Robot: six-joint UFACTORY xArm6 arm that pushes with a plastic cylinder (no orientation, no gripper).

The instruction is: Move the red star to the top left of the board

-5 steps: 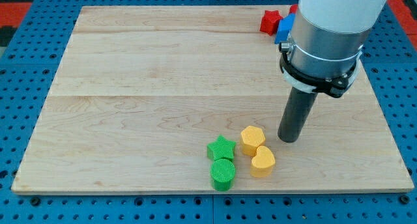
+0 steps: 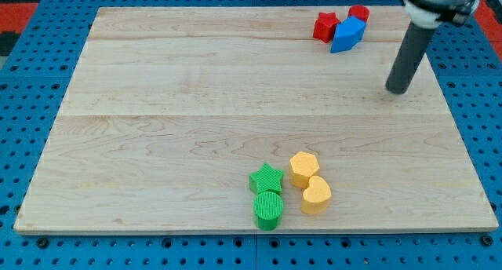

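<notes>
Pale wood board [image 2: 196, 82], matt plastic-looking blocks, dark rod.

Board of light planks with fine grain, smooth, faint sheen, seams running across. Blue pegboard [image 2: 31, 129] around it, hard, dotted with holes, plastic-looking. Red star [image 2: 325, 26], blue block [image 2: 347, 34] and red block [image 2: 359, 13] smooth and matt. Green star [image 2: 266, 178] and green cylinder [image 2: 268, 209] ribbed down the sides with fine printed lines. Yellow hexagon [image 2: 303, 167] and yellow heart [image 2: 316, 194] matt, slightly grainy. Rod down to my tip [image 2: 398, 90] dark grey, smooth, dull, material unclear.
</notes>
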